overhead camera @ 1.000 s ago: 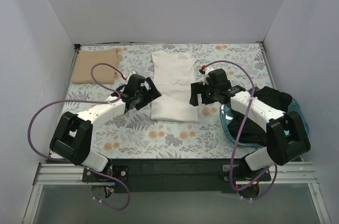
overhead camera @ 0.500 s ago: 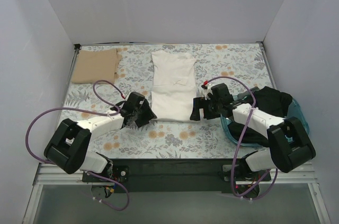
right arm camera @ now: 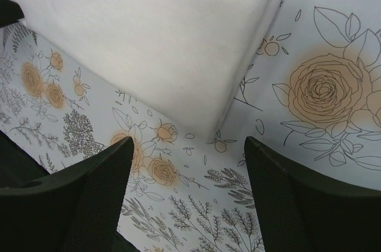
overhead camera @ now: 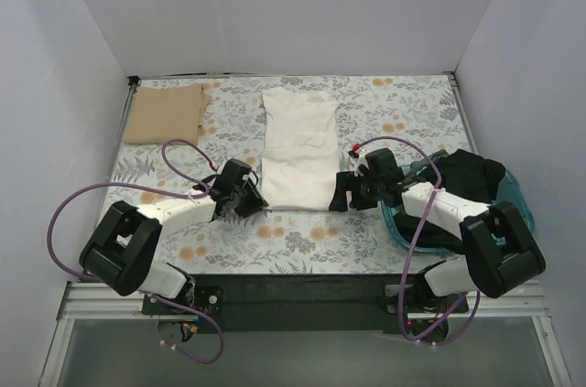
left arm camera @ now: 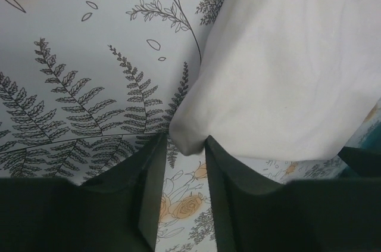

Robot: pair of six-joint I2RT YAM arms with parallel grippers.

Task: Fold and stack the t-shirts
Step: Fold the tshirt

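Note:
A white t-shirt (overhead camera: 298, 145), folded to a long strip, lies flat in the middle of the floral cloth. My left gripper (overhead camera: 259, 201) is at its near-left corner. In the left wrist view the jaws (left arm camera: 186, 154) have narrowed onto that rounded corner (left arm camera: 189, 139), and the cloth touches both fingertips. My right gripper (overhead camera: 337, 195) hovers low at the near-right corner. In the right wrist view it (right arm camera: 189, 143) stands wide open, with the shirt's corner (right arm camera: 208, 127) just ahead of the gap and nothing held.
A folded tan t-shirt (overhead camera: 165, 112) lies at the far left corner. A teal basket (overhead camera: 515, 190) holding dark clothing (overhead camera: 467, 177) sits at the right, close behind my right arm. White walls close in three sides.
Both grippers have come down and toward me to the shirt's near corners. The left jaws have narrowed a lot onto the corner; the right jaws have narrowed slightly.

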